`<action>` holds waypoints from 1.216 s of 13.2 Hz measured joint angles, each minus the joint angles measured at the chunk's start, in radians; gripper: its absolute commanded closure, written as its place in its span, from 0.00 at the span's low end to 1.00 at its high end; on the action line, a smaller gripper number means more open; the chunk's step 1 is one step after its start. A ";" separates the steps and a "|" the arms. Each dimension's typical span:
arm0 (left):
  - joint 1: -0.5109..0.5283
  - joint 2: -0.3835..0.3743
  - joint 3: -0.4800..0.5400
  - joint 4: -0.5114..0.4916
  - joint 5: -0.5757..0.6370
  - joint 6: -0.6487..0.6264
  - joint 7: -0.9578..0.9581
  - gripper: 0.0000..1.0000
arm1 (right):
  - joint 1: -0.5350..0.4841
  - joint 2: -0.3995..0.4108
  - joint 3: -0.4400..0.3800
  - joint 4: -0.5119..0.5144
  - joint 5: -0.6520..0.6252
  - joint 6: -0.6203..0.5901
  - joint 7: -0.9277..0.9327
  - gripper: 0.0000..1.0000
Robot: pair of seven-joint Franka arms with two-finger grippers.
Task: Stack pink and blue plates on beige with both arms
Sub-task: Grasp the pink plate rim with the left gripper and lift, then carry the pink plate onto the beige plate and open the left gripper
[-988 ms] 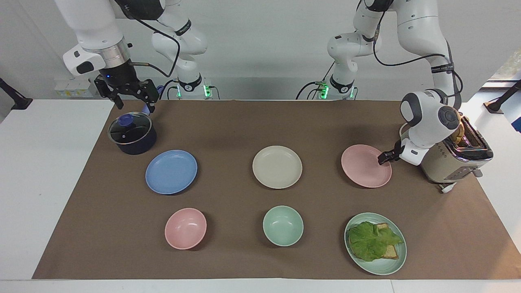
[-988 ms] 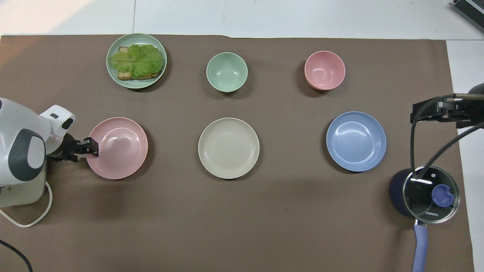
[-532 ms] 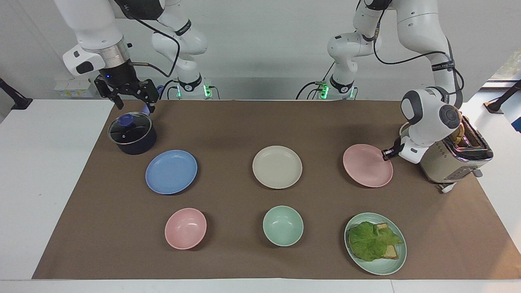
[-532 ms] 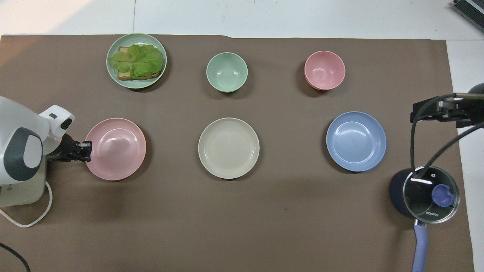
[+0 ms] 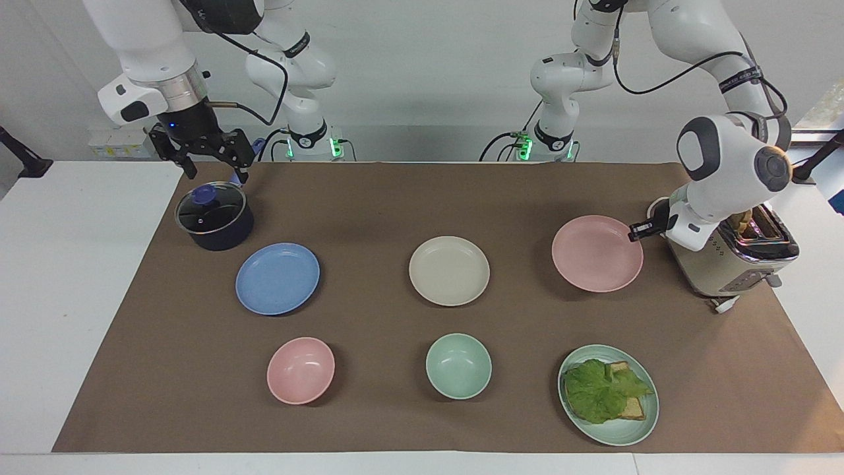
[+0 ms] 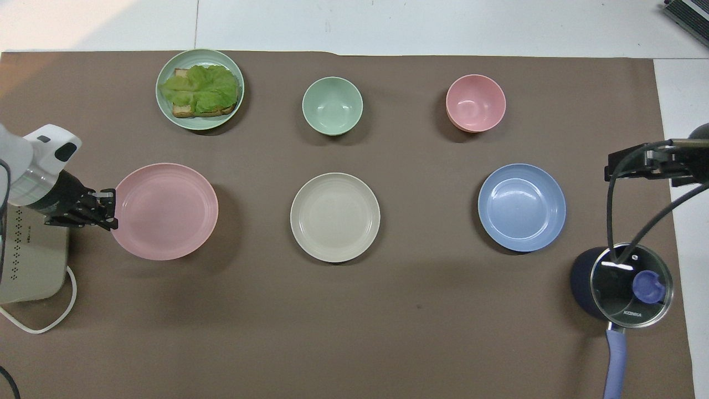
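Left tool pinches pink plate by its rim, at 9 o'clock in the overhead view, lifted off the bench. Likely light, stiff, slick; a rim grip may tilt. Beige plate mid-bench; blue plate beside the pot. Right tool spread above the pot.

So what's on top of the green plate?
The green plate carries toast with a big lettuce leaf laid over it. The leaf covers most of the toast, so whether anything lies between them cannot be seen.
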 measured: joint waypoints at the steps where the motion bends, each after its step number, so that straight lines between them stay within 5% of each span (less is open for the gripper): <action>1: -0.014 -0.005 -0.023 0.027 -0.017 -0.015 -0.065 1.00 | -0.003 0.000 -0.001 -0.002 0.000 0.002 -0.004 0.00; 5: -0.223 0.001 -0.094 0.029 -0.062 0.099 -0.348 1.00 | -0.035 0.000 -0.003 -0.024 0.000 0.035 -0.058 0.00; 9: -0.419 0.038 -0.096 -0.080 -0.069 0.389 -0.438 1.00 | -0.064 -0.010 -0.004 -0.063 0.000 0.072 -0.093 0.00; 11: -0.436 0.065 -0.096 -0.121 -0.071 0.462 -0.438 0.04 | -0.068 -0.016 -0.004 -0.077 0.000 0.078 -0.096 0.00; 16: -0.431 0.068 -0.070 -0.119 -0.067 0.466 -0.435 0.00 | -0.081 -0.018 -0.004 -0.100 0.000 0.115 -0.109 0.00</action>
